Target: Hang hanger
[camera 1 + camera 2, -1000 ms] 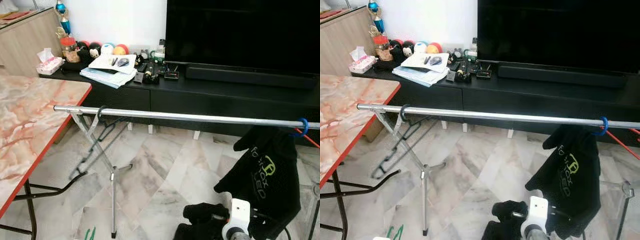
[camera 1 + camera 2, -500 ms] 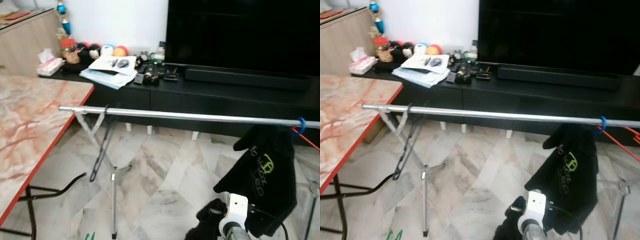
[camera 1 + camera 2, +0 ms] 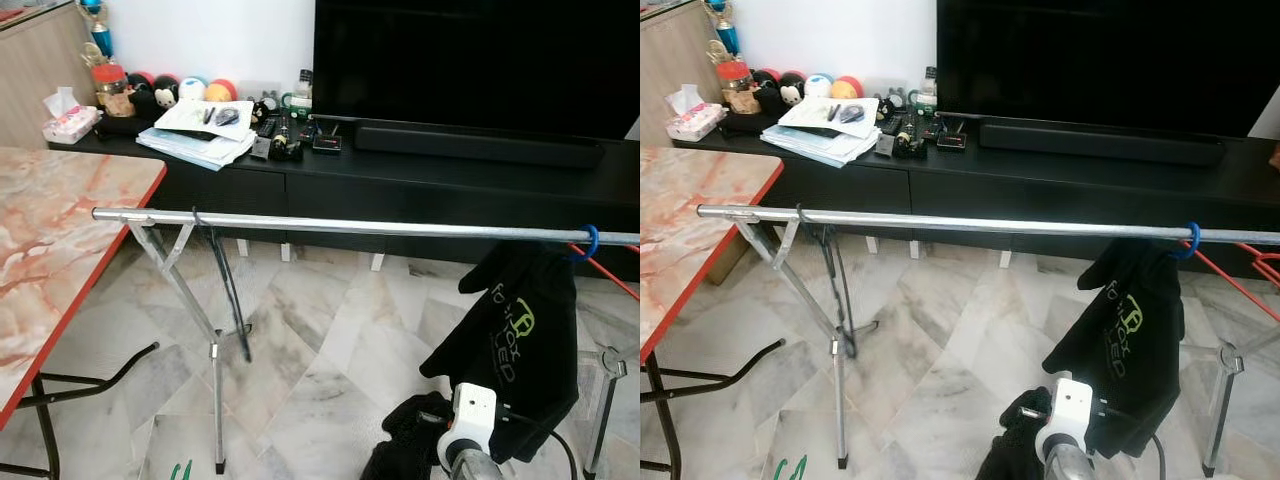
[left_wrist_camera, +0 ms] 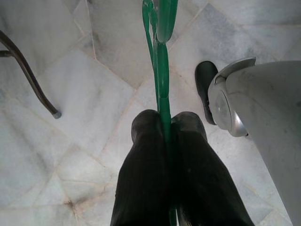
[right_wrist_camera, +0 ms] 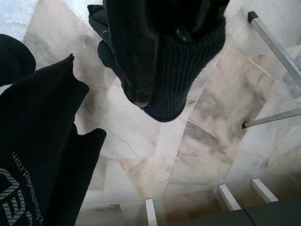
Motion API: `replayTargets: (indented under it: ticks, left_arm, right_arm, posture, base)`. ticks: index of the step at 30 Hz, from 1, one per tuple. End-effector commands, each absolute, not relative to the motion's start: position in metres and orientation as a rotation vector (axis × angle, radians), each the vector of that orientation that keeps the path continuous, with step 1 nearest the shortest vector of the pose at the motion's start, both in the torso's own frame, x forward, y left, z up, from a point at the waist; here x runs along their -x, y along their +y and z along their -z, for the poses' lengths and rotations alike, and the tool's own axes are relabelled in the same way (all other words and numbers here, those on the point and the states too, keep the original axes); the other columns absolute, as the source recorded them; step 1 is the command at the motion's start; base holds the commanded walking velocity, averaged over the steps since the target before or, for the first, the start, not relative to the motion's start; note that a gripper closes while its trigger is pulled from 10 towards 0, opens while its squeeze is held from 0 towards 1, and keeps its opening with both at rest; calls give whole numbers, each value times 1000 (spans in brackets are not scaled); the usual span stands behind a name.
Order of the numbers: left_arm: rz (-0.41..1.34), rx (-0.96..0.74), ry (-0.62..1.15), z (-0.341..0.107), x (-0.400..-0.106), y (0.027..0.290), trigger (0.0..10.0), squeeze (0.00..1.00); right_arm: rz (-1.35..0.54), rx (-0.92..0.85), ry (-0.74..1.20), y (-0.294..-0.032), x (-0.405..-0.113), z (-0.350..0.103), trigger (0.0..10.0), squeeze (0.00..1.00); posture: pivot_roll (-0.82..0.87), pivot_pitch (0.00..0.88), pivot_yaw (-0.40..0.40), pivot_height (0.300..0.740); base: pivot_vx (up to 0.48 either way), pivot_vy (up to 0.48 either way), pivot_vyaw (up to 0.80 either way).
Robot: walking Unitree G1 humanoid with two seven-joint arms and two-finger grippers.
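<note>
A black hanger (image 3: 226,290) hangs near the left end of the silver rail (image 3: 400,231); a black garment (image 3: 520,350) hangs on a blue hanger (image 3: 590,243) near its right end. Low over the marble floor (image 4: 70,94), the left end effector (image 4: 164,129) pinches a green hanger (image 4: 162,70) between closed fingers. The right end effector (image 5: 155,89) grips a black knitted cloth (image 5: 181,70).

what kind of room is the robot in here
Most likely a home living room: a large television stands on a long black media console, a marble-patterned table sits to the left, and a metal clothes rail stands on the marble tiled floor.
</note>
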State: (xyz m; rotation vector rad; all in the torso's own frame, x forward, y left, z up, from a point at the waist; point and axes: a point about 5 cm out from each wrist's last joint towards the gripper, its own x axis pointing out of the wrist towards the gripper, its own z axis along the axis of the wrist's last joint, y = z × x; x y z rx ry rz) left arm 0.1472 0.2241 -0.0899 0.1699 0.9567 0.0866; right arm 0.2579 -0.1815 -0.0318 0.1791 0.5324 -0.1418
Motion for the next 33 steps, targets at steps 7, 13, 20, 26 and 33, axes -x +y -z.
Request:
replayTargets:
  ticks: [7, 13, 20, 26, 33]
  left_arm:
    - [-79, -176, 975, 92, -141, 224, 10000, 0]
    - [-78, -177, 977, 93, -141, 224, 10000, 0]
    - [-77, -176, 983, 93, -139, 224, 10000, 0]
    - [-74, -177, 980, 93, -140, 223, 10000, 0]
    - [-74, -178, 980, 93, -140, 223, 10000, 0]
  right_arm:
    - [163, -200, 510, -183, -259, 30, 10000, 0]
    - [165, -208, 509, -183, -260, 29, 10000, 0]
    - [163, -204, 507, -183, -260, 29, 10000, 0]
    - [163, -204, 506, -183, -260, 29, 10000, 0]
    - [164, -203, 505, -183, -260, 29, 10000, 0]
  posture:
    - [55, 107, -9, 740]
    - [58, 107, -9, 740]
    - [58, 106, -8, 740]
    - [58, 102, -7, 740]
    - [57, 101, -7, 740]
  base:
    - [-306, 0, 0]
    - [-314, 0, 0]
    - [-316, 0, 0]
    - [-317, 0, 0]
    - [-317, 0, 0]
